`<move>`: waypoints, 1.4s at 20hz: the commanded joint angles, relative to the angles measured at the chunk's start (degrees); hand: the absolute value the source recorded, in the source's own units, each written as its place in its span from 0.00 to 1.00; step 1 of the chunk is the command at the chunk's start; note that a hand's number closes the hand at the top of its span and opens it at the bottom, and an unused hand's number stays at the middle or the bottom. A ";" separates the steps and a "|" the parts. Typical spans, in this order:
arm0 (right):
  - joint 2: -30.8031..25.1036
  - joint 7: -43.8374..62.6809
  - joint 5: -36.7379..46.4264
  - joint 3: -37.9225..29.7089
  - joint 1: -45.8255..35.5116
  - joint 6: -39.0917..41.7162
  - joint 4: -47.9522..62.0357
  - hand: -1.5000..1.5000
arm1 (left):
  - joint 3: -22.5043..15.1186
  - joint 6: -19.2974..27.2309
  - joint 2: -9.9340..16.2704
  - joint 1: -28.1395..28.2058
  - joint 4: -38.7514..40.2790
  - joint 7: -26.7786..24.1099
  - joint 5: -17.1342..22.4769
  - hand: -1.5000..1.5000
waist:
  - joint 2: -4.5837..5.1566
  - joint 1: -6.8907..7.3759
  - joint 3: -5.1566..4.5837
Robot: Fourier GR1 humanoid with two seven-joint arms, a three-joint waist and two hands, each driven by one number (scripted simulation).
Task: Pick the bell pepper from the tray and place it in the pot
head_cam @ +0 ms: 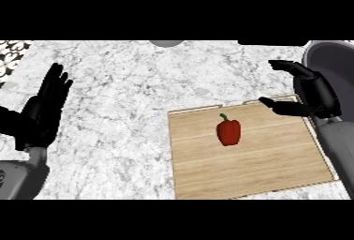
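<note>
A red bell pepper (229, 131) with a green stem lies near the middle of the wooden tray (276, 164). My right hand (313, 93) hovers over the tray's far right corner, fingers and thumb spread apart and holding nothing, a short way right of the pepper. At the left side my left hand (46, 108) rests open, fingers pointing up, over the marble counter. The grey pot (332, 58) shows partly at the top right edge, behind my right hand.
The marble counter (124, 93) stretches left of the tray. A grey round object (166, 42) peeks in at the top middle. A patterned surface (12, 51) lies at the top left corner.
</note>
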 commanded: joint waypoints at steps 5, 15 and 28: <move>-3.42 -5.37 2.40 -0.16 -5.16 10.88 1.43 0.00 | 1.48 1.03 -0.55 1.00 -3.87 4.17 -2.27 0.50 | -0.65 -1.76 0.03; -12.03 19.32 10.41 14.10 -14.69 29.65 -8.92 0.00 | 1.90 1.08 -1.47 1.37 -2.72 3.67 -2.03 0.50 | -1.08 -2.07 -0.16; 0.02 43.16 15.57 17.89 -9.06 35.41 -23.14 0.00 | 4.17 -0.88 -2.62 4.53 -7.52 5.84 -4.25 0.50 | -0.74 -1.88 0.01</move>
